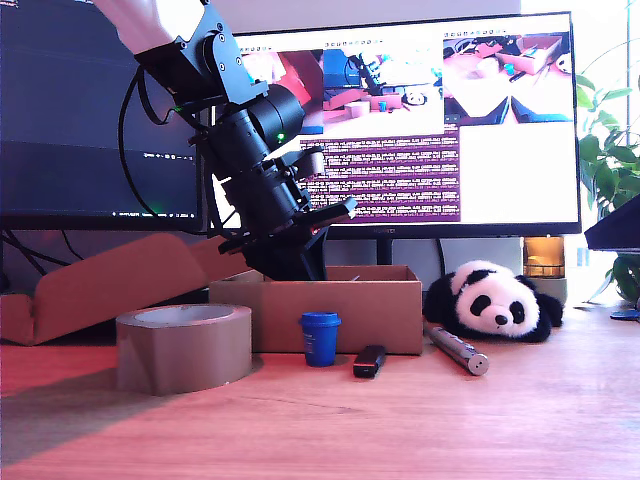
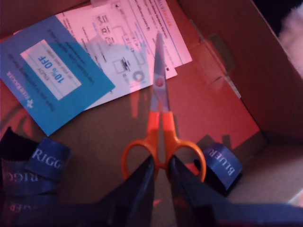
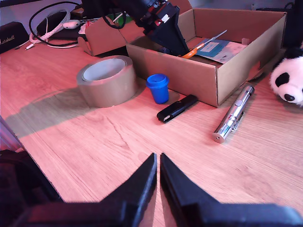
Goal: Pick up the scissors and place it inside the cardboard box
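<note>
First wrist view shows my first gripper [image 2: 161, 165] pinching the scissors [image 2: 161, 127] between the orange handles inside the cardboard box [image 2: 246, 71], blades running to 12 o'clock, away from the jaws, above the floor.

My first pincer [image 2: 161, 165] angles downward (jaws nearly closed); second pincer [image 3: 157, 163] closed.

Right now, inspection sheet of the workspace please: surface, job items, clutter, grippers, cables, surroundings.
Surface: wooden table, dry, nothing spilled.
Job's things: scissors inside the cardboard box, over its floor and the leaflets.
Clutter: tape roll, blue cup, black stick, silver torch, toy panda.
Grippers: my first gripper shut on the scissors' handles; my second gripper shut, empty, above bare table.
Cables: coiled behind the box.
Surroundings: monitor, plant.
</note>
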Controlling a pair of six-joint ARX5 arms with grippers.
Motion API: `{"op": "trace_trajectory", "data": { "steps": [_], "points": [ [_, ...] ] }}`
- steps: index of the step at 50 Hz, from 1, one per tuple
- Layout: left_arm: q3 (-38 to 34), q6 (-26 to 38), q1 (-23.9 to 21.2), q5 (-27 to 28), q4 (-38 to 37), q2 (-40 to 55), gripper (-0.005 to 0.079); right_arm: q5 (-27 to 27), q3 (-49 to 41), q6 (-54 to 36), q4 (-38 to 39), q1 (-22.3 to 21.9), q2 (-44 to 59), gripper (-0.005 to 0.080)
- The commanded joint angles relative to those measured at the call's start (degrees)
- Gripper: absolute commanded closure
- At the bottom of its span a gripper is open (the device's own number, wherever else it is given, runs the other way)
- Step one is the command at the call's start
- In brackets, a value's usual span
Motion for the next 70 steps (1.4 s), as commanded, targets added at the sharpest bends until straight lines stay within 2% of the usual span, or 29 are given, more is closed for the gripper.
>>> {"op": "trace_trajectory", "data": {
  "steps": [1,4,8,21,25,31,43,57,64,70],
  "points": [
    [0.3,-0.2,-0.3,-0.1,0.1,2.0,0.0716,0.2,-0.5,-0.2,0.3,-0.1,0.3,0.0763],
    [0.3,-0.2,-0.3,-0.1,0.1,2.0,0.0648,0.2,-0.5,-0.2,0.3,-0.1,0.3,0.0763],
    [0.3,-0.2,-0.3,-0.1,0.3,2.0,0.0599,0.3,-0.5,-0.2,0.3,-0.1,0.3,0.0763],
    [0.3,0.0,-0.3,0.0,0.8,2.0,0.0595,1.3,-0.5,-0.2,0.2,-0.1,0.3,0.0763],
    [0.3,0.3,-0.3,0.1,1.3,2.0,0.0625,1.3,-0.5,-0.2,0.2,-0.1,0.3,0.0763],
    [0.4,0.3,-0.2,0.2,1.1,1.6,0.0767,1.3,-0.5,-0.2,0.2,-0.1,0.3,0.0763],
    [0.4,4.0,-0.2,0.1,0.1,-1.4,0.0765,2.4,-0.5,0.3,0.8,-0.2,0.2,0.0763],
    [0.4,4.6,-0.2,0.1,-0.5,-8.0,0.0765,13.6,-0.5,0.4,3.1,-1.0,0.2,0.0763],
    [0.4,4.6,-0.2,0.0,-0.3,-10.8,0.0765,18.1,-0.5,0.5,3.9,-4.0,0.2,0.0763],
    [0.4,4.6,0.1,0.0,-0.9,-12.0,0.0765,17.9,-0.5,0.2,3.9,-9.3,0.2,0.0763]
  ]
}}
